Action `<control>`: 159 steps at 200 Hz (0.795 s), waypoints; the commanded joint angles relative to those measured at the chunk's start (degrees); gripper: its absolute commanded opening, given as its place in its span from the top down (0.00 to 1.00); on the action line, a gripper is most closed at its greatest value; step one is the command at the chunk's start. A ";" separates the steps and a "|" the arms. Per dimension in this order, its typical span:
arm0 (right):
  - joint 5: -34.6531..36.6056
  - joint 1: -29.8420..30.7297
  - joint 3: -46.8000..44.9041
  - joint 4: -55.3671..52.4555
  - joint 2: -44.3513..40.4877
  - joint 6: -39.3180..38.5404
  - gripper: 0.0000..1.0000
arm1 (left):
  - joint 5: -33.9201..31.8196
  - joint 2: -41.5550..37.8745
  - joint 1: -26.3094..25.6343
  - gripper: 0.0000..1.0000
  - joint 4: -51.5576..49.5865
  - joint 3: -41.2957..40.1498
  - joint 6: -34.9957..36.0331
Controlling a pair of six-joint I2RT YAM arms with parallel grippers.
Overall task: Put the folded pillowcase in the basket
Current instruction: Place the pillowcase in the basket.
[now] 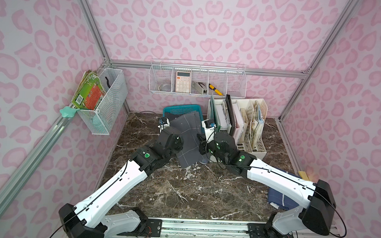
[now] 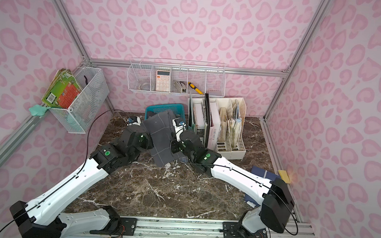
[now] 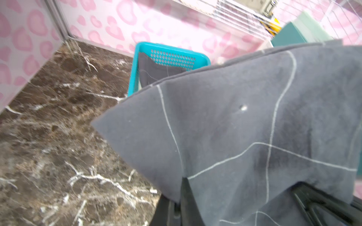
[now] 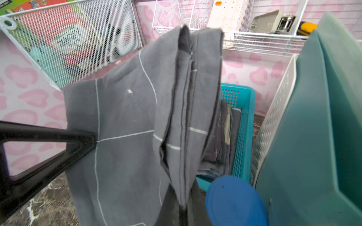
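The dark grey folded pillowcase (image 1: 185, 135), soft fabric crossed by thin white grid lines, hangs lifted off the brown marble-patterned table (image 1: 181, 190) between the two arms, and its near corner droops toward the tabletop. The left gripper (image 3: 185, 187) is clamped tight on one side of the cloth; in the left wrist view its black fingers show plainly, pinching the edge of the fabric. The right gripper (image 4: 183, 213) pinches the layered edge on the opposite side, where the stacked folds run in narrow parallel seams, so both jaws stand narrow with the pillowcase between them. In both top views the far end of the pillowcase overlaps the near rim of the teal-blue rectangular plastic basket (image 1: 181, 106) with perforated sides, which stands at the back of the table close to the pink patterned wall. Most of the cloth is in front of the basket rather than inside it. A piece of grey fabric (image 3: 154, 72) lies inside the basket against its wall. Just beside the basket stands the cream slotted file rack (image 1: 258, 127), full of folders and papers. A dark blue folded cloth (image 1: 277, 195) lies on the table under the right arm, well apart from the basket.
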 commanded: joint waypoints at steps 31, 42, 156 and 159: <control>-7.77 -6.04 13.15 0.34 10.23 -0.15 1.00 | 9.29 7.39 9.95 1.00 3.44 8.29 6.20; -10.00 -7.32 16.36 -0.36 12.93 0.52 1.00 | 9.75 8.80 11.45 1.00 4.73 9.02 6.03; -14.60 -10.69 45.57 -11.99 37.29 1.46 1.00 | 18.65 26.78 23.20 1.00 7.60 20.43 4.18; -14.62 -10.79 46.20 -12.35 37.85 1.60 1.00 | 18.68 27.07 23.37 1.00 7.68 20.50 4.18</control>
